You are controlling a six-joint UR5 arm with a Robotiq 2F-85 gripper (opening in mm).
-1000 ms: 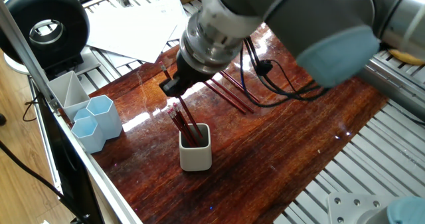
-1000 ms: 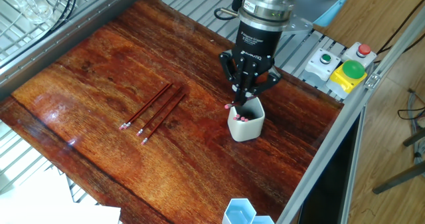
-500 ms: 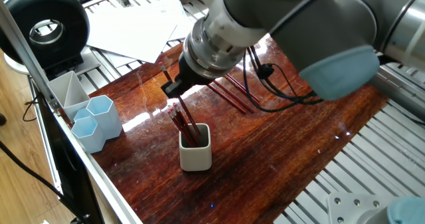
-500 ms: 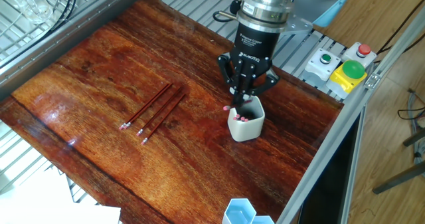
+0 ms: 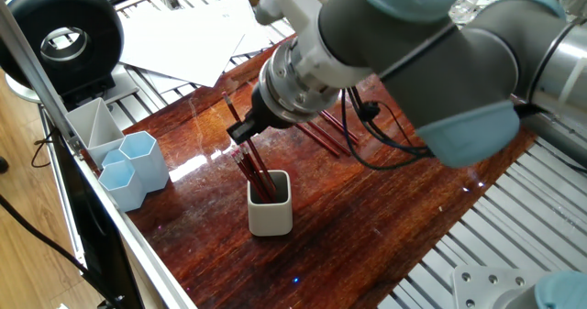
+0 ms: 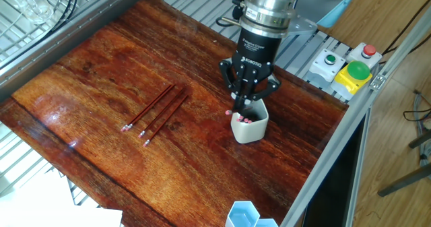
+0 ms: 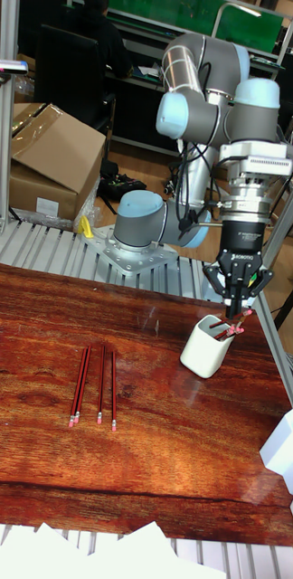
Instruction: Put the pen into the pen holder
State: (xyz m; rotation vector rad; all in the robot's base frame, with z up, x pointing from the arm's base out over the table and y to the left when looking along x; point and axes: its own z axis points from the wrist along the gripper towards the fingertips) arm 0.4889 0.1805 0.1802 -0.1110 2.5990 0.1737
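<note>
The off-white pen holder (image 5: 270,213) (image 6: 249,127) (image 7: 205,348) stands on the wooden table with several red pens (image 5: 255,173) (image 6: 244,118) (image 7: 230,331) leaning in it, pink ends up. My gripper (image 5: 240,131) (image 6: 246,103) (image 7: 236,313) hangs just above the holder's rim, over the pen tops. Its fingers look closed and seem to pinch a red pen between them. Four more red pens (image 5: 321,130) (image 6: 158,112) (image 7: 92,384) lie side by side on the table, away from the holder.
Pale blue hexagonal cups (image 5: 138,162) (image 6: 242,215) (image 7: 291,448) and a grey compartment tray (image 5: 92,121) stand at the table edge. A button box (image 6: 350,69) sits on the frame behind the holder. White papers (image 5: 183,34) and a black cable (image 5: 367,107) lie nearby.
My gripper has come down a little and shifted slightly sideways above the holder. The pens in the holder have stayed where they were.
</note>
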